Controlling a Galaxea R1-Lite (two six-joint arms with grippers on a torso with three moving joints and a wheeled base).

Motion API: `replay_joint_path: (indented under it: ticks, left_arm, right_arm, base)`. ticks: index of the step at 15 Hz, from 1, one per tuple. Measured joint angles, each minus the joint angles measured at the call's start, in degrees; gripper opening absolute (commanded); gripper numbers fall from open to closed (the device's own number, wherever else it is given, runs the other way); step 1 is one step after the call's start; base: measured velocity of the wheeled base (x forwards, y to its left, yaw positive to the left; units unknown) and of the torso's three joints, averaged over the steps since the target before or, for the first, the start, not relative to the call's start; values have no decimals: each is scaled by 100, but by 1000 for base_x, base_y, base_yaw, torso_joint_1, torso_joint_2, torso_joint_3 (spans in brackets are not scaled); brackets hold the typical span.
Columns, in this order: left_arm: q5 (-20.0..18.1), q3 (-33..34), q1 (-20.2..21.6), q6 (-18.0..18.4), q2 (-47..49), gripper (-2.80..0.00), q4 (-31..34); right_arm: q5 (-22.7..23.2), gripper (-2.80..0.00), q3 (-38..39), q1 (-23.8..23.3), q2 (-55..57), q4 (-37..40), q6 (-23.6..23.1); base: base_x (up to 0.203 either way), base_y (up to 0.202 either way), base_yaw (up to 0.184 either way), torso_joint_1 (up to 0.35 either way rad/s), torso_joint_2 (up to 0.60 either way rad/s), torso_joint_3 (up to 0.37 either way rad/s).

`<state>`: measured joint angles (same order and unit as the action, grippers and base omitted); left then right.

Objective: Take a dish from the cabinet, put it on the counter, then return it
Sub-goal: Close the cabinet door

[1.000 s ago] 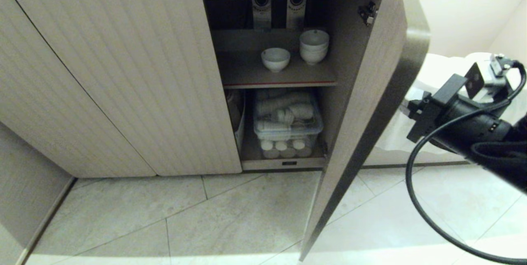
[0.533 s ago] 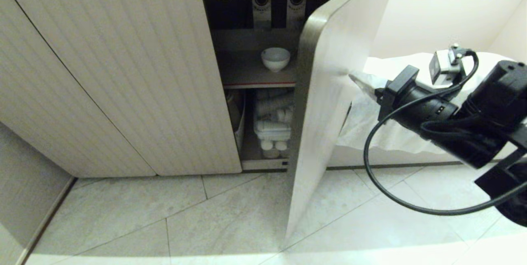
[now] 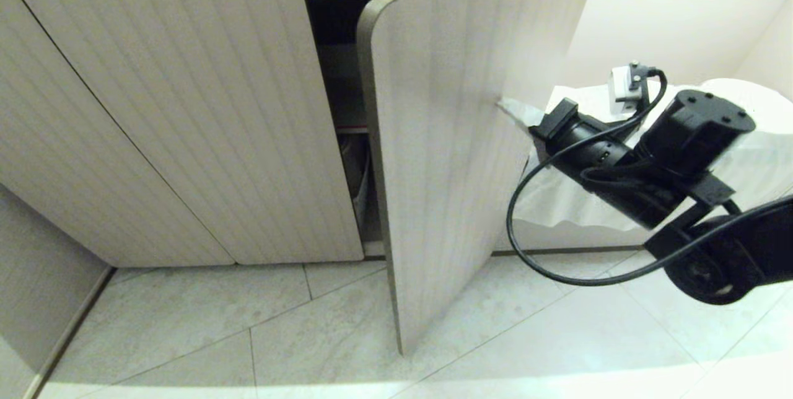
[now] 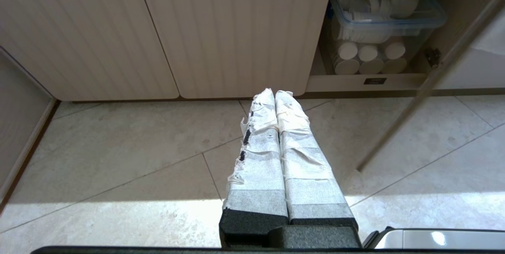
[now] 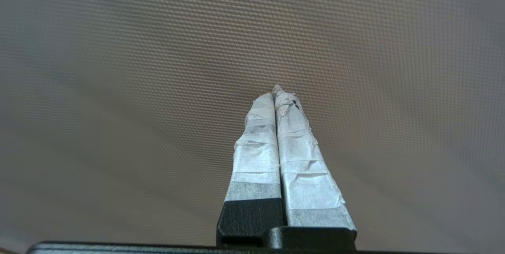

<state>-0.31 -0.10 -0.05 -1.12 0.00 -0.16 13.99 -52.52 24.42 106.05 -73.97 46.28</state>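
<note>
With the right gripper [image 3: 505, 103] closed, empty, its taped tips pressed on the outer face of the cabinet door [image 3: 446, 139], the step looks like pushing the door closed. Keep the contact flat on the ribbed panel, push straight toward the cabinet [image 3: 186, 108], stay off the door edge so the tips don't slip. Dish not visible now; presumably back on the shelf beyond the door, out past the gripper tips. Left gripper [image 4: 275, 95] closed, empty, parked over the floor; ahead of it, the lower compartment holds a clear lidded bin [image 4: 386, 13] of white cups, more cups stacked underneath.
</note>
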Motion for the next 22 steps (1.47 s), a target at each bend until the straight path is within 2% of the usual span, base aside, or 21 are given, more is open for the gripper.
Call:
replay_joint_path:
  ticks: [5, 13, 22]
  left_arm:
    - [-5, 0, 0, 2, 0, -280, 0]
    - [-3, 0, -2, 2, 0, -280, 0]
    - [-1, 0, -2, 0, 0, -280, -2]
  right_arm:
    - [-9, -280, -645, 41, 618, -410, -608]
    - [-38, -280, -1779, 44, 1564, -451, -2033]
    - [-667, -280, -3108, -53, 2514, -392, -3343]
  base:
    - [0, 0, 0, 0, 0, 0]
    - [0, 0, 0, 0, 0, 0]
    - [0, 0, 0, 0, 0, 0]
